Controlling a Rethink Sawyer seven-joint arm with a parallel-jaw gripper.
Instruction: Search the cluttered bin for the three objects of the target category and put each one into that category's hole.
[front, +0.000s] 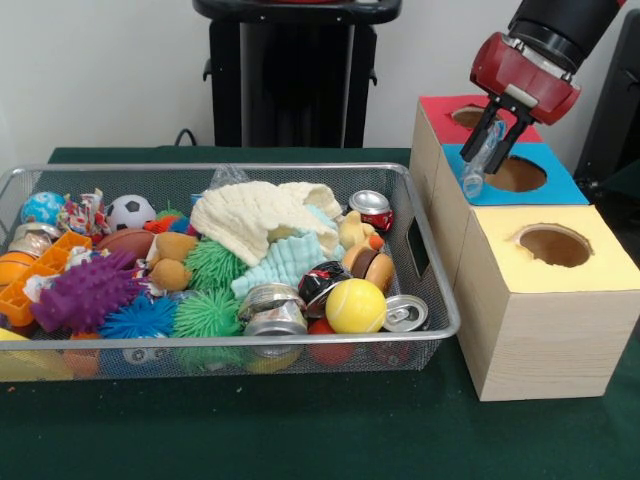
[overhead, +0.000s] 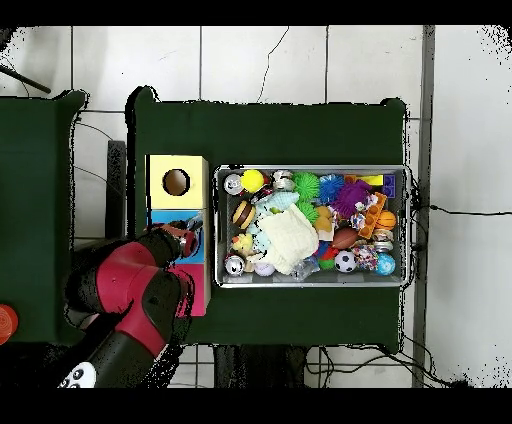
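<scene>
My gripper (front: 491, 156) hangs over the blue-topped box (front: 565, 187), just left of its round hole (front: 518, 175). It is shut on a small clear plastic bottle (front: 475, 172) that points down at the blue top's left edge. In the overhead view the red arm covers the red and blue boxes, and the gripper (overhead: 191, 235) shows only at the blue box. Still in the wire bin (front: 432, 262) are a silver-topped red can (front: 371, 208), an upright silver can (front: 405, 313) and a crushed can (front: 272, 310).
A red-topped box (front: 442, 104) stands behind the blue one, and a yellow-topped box (front: 605, 268) with its own hole (front: 555, 245) stands in front. The bin also holds a white cloth (front: 260, 215), a yellow tennis ball (front: 355, 305), spiky balls and toys.
</scene>
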